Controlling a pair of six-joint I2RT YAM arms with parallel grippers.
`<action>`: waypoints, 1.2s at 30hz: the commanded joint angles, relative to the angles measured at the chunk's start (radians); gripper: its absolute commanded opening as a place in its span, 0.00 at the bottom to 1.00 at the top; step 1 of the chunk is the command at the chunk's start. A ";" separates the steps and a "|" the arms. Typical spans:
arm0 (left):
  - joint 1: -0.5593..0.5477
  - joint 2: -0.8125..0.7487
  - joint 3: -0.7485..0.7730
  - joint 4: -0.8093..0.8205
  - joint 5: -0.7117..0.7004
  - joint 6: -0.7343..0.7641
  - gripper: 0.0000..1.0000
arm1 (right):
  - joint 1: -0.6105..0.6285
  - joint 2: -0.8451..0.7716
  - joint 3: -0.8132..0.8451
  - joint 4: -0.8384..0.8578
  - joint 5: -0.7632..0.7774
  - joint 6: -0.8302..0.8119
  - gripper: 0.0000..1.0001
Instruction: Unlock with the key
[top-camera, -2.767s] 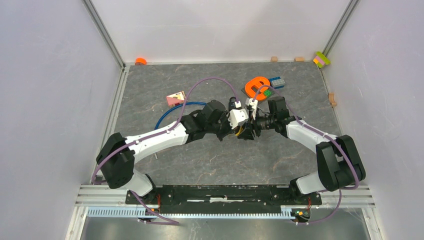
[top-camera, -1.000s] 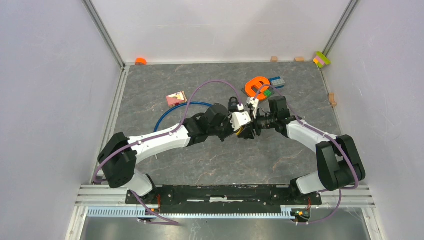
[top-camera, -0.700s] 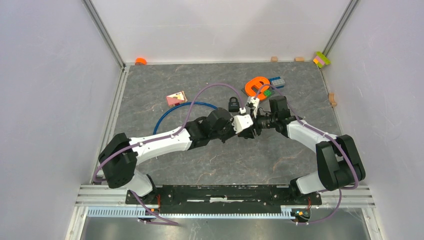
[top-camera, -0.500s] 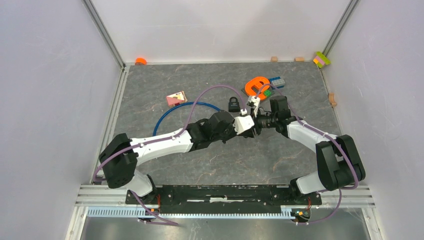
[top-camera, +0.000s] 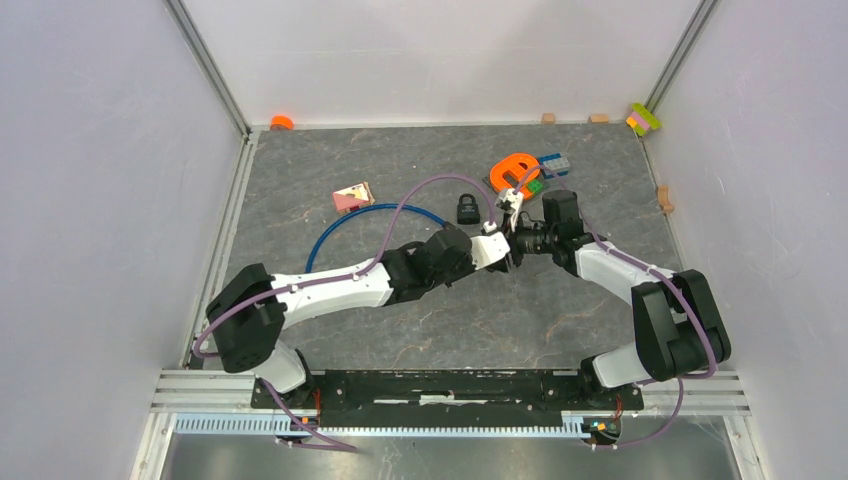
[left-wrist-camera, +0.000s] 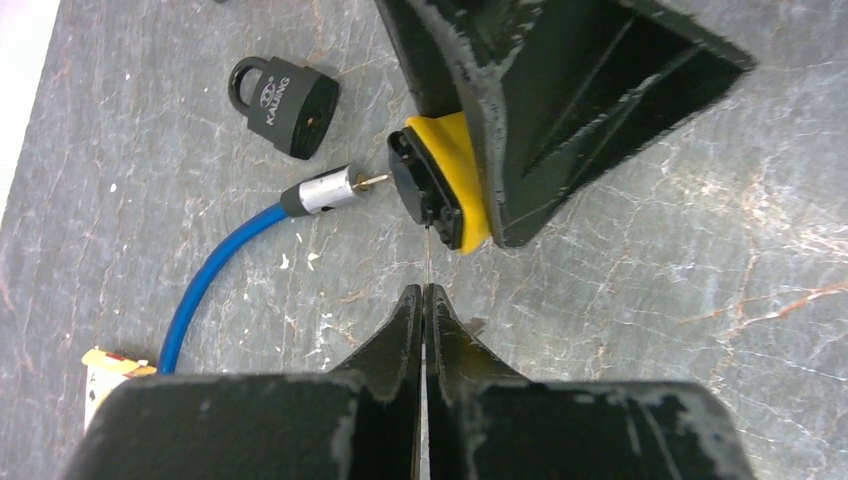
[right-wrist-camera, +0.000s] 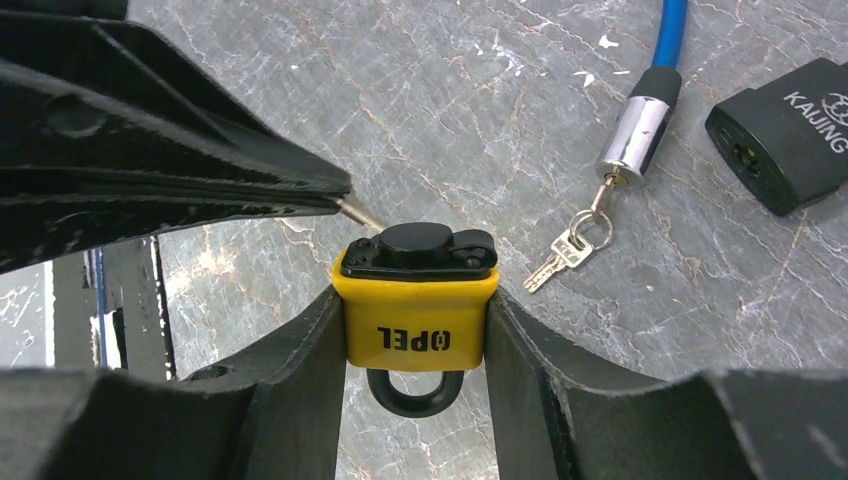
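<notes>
Key (right-wrist-camera: 353, 211) pinched in left jaws, tip at yellow padlock (right-wrist-camera: 415, 312) clamped between right jaws.

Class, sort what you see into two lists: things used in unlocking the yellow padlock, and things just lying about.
In use: yellow padlock, clamped in the right gripper; key, pinched in the left gripper.

Lying about: black padlock; blue cable lock; spare keys; orange piece; toy bricks; pink card.
</notes>
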 joint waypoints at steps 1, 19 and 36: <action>0.004 0.007 0.021 0.045 -0.071 0.032 0.02 | 0.006 -0.016 -0.004 0.055 -0.086 0.024 0.00; 0.007 -0.110 -0.036 0.076 0.007 0.059 0.02 | -0.011 -0.019 -0.008 0.034 -0.098 -0.030 0.00; 0.137 -0.262 -0.080 -0.019 0.578 -0.014 0.02 | -0.012 -0.052 0.073 -0.377 -0.248 -0.494 0.00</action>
